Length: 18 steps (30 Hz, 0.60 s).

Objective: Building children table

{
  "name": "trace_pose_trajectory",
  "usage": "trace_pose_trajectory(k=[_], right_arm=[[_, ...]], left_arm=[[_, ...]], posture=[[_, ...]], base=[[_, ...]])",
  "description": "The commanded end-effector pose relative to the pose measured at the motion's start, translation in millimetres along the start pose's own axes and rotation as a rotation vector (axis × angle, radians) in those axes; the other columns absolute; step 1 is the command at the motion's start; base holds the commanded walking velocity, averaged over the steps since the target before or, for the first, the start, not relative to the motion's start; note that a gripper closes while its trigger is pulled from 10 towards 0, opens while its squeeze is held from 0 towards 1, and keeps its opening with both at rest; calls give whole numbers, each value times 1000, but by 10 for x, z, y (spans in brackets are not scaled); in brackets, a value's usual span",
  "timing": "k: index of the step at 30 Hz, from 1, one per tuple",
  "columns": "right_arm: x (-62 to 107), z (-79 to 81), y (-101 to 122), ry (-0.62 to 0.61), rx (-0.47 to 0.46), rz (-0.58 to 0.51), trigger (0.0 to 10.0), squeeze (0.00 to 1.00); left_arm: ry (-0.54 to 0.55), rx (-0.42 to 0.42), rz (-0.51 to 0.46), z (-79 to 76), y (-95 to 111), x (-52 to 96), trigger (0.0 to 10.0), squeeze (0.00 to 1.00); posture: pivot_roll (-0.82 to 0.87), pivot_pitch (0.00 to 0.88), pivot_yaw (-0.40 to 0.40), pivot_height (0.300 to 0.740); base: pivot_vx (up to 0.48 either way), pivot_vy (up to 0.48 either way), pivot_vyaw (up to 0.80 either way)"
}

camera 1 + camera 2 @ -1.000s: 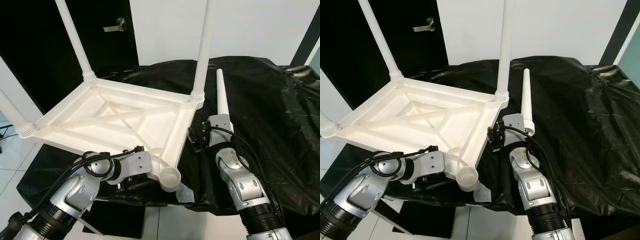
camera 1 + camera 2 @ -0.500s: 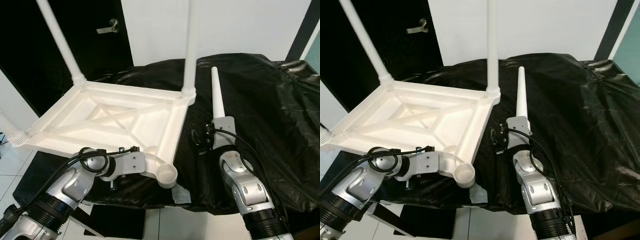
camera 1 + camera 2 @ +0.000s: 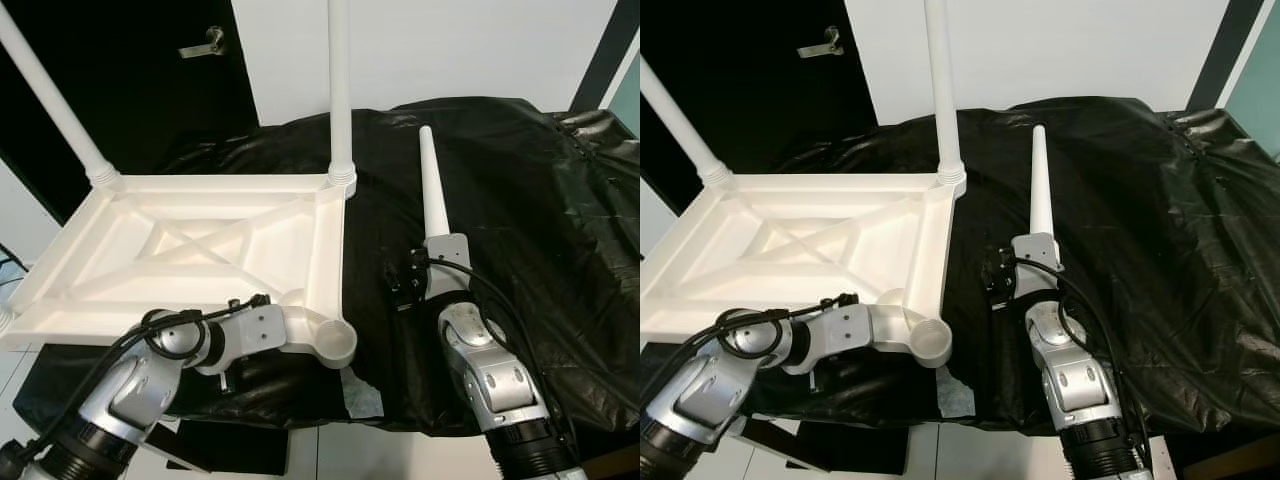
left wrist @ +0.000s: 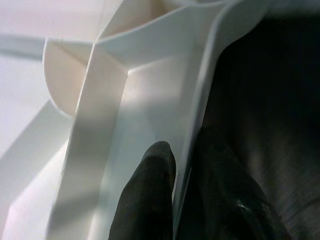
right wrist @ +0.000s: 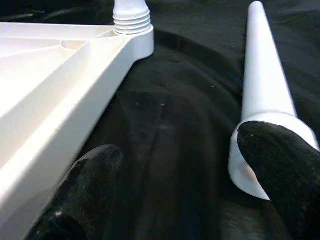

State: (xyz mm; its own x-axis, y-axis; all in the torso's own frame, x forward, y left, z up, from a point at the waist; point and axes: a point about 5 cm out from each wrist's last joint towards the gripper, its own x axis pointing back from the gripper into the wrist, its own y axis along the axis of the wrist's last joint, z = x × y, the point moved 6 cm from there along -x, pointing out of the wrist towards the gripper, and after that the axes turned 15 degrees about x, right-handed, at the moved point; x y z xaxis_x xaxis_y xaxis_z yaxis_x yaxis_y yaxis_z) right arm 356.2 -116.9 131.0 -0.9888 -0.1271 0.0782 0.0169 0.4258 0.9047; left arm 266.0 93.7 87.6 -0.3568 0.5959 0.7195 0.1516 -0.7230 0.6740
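Note:
The white tabletop [image 3: 200, 250] lies upside down on a black-draped surface [image 3: 530, 170]. Two white legs [image 3: 339, 90] [image 3: 50, 95] stand screwed into its far corners. Its near right corner has an empty round socket [image 3: 336, 345]. My left gripper [image 4: 184, 146] is shut on the tabletop's rim beside that socket, one finger [image 4: 150, 195] inside the rim wall and one outside. A loose white leg [image 3: 432, 200] lies on the black sheet to the right of the tabletop, pointing away from me. My right gripper [image 5: 182, 147] is open, with one finger [image 5: 280, 165] against the leg's thick end.
A dark door with a metal handle [image 3: 205, 42] and a white wall stand behind. The black sheet is wrinkled, with open room on the right. A pale scrap of paper [image 3: 360, 395] hangs at the near edge below the socket.
The tabletop has swung to the left and now lies flatter, still in my left gripper. The camera has shifted too. The right gripper and loose leg keep their places beside each other.

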Motion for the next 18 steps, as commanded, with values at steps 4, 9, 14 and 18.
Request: trace_pose_trajectory(k=[4, 9, 14, 18], right_arm=[[-19, 51, 18, 16, -3, 1, 10000, 0], [-30, 42, 50, 8, -3, -9, 10000, 0], [-18, -19, 105, -7, 23, -37, 10000, 0], [-11, -70, 130, -19, 32, -52, 10000, 0]], left_arm=[[-23, 72, -28, -284, 64, -235, 745, 0], [37, 40, -28, -246, 151, -309, 7412, 0], [198, 73, -20, 142, 143, -256, 10000, 1000], [259, 109, -50, 301, 191, -169, 10000, 1000]], posture=[[16, 0, 29, 740], [13, 0, 35, 740], [4, 0, 43, 740], [1, 0, 45, 740]], base=[[0, 0, 0], [0, 0, 0], [0, 0, 0], [0, 0, 0]])
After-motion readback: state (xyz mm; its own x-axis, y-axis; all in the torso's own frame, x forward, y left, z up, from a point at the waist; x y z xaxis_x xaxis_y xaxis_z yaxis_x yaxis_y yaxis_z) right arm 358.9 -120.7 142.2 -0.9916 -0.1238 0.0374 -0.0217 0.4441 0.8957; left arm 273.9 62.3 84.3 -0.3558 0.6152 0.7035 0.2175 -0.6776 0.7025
